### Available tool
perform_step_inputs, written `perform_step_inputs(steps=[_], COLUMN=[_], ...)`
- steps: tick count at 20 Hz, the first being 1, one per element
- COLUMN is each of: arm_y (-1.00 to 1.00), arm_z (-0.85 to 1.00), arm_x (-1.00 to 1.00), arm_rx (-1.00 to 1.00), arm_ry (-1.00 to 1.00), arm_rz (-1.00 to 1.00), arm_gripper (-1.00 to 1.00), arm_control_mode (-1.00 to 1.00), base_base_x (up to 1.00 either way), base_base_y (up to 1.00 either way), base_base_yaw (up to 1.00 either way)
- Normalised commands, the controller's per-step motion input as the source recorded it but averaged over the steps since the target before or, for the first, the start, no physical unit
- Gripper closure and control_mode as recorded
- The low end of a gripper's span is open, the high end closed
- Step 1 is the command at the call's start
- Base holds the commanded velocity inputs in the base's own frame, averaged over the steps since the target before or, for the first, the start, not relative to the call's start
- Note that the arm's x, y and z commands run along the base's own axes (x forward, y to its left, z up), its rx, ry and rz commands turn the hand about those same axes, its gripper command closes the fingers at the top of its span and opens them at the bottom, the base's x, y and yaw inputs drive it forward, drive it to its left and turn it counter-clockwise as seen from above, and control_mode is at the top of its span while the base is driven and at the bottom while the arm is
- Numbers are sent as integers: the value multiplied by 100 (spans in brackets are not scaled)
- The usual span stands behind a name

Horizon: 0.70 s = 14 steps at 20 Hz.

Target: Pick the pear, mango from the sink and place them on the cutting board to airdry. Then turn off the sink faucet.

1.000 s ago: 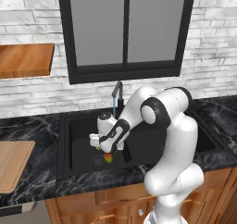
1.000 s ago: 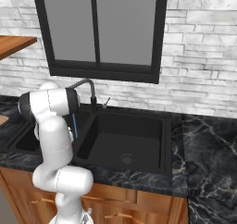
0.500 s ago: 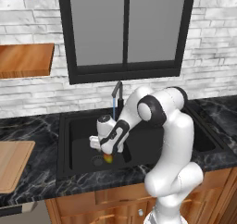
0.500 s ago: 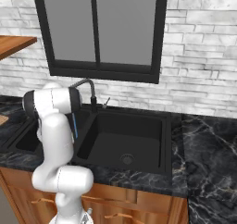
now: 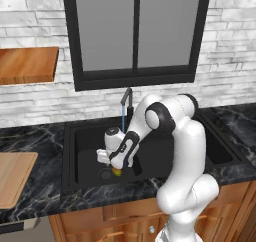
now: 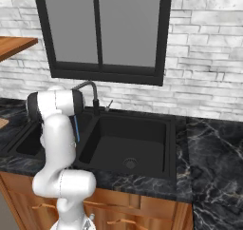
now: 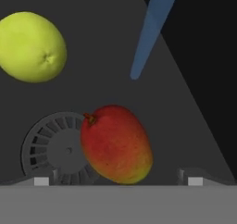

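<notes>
Down in the black sink (image 5: 80, 151), the gripper (image 7: 115, 181) has sunk lower over the mango (image 7: 115, 144), jaws spread either side, pear (image 7: 31, 47) waiting, water running.

Both cameras on my base give an even, soft light with no single source to name; the white brick wall (image 5: 30, 103) and my white arm (image 5: 187, 151) read bright without burning out. The large black double-basin sink (image 6: 128, 143) swallows the light and its floor stays murky. The dark marble counter (image 6: 213, 148) carries faint pale sheen. Edges look slightly soft and low in detail, with no bending at the borders. From my hand camera the scene is dim, yet the plain yellow-green pear (image 7: 31, 47) and red-orange mango (image 7: 115, 144) glow clearly, shaded darker underneath.
</notes>
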Motion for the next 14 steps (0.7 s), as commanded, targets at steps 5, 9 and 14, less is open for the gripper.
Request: perform_step_inputs(steps=[5, 9, 14], arm_y=[0, 0, 0], arm_z=[-19, -19, -19], arm_x=[2, 6, 7], arm_rx=[0, 0, 0], arm_ry=[0, 0, 0], arm_rz=[0, 0, 0], arm_gripper=[-100, -100, -100], arm_control_mode=[-100, -100, -100], base_base_x=[0, 0, 0], base_base_y=[0, 0, 0], base_base_yaw=[0, 0, 0])
